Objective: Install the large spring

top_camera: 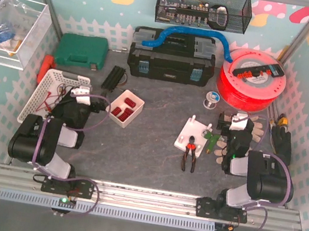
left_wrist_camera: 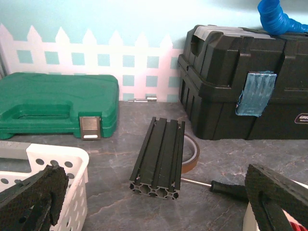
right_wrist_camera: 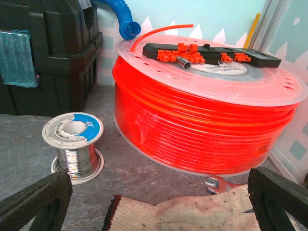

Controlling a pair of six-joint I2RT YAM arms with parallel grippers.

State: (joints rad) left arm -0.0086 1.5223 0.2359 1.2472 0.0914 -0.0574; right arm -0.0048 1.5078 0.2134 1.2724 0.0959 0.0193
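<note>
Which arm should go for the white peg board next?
Probably right. The right claw sits open beside the white peg board; the left claw is farther off, beyond the box of red parts.

High overview, low forward wrist views, toolbox (top_camera: 171,59) shared

**Colours and patterns across the bench**

The table top (top_camera: 145,170) is dark grey with pale marbled veins. The backdrop (left_wrist_camera: 96,57) is pale turquoise printed with a white picket fence, with pink and yellow mushroom shapes higher up. The tool case (left_wrist_camera: 53,103) is green with a silver latch. The toolbox (top_camera: 170,64) is black with blue latches, and the ribbed hose (top_camera: 193,34) is bright blue. The filament spool (right_wrist_camera: 202,115) is vivid orange-red under a translucent white flange. The solder reel (right_wrist_camera: 74,144) is silver with a blue-and-white label. The perforated basket (top_camera: 50,94) and the fixture plate (top_camera: 193,135) are white. The pliers (top_camera: 189,157) have red-and-black handles. The knit glove (right_wrist_camera: 192,214) is cream with a dark cuff edge.
</note>
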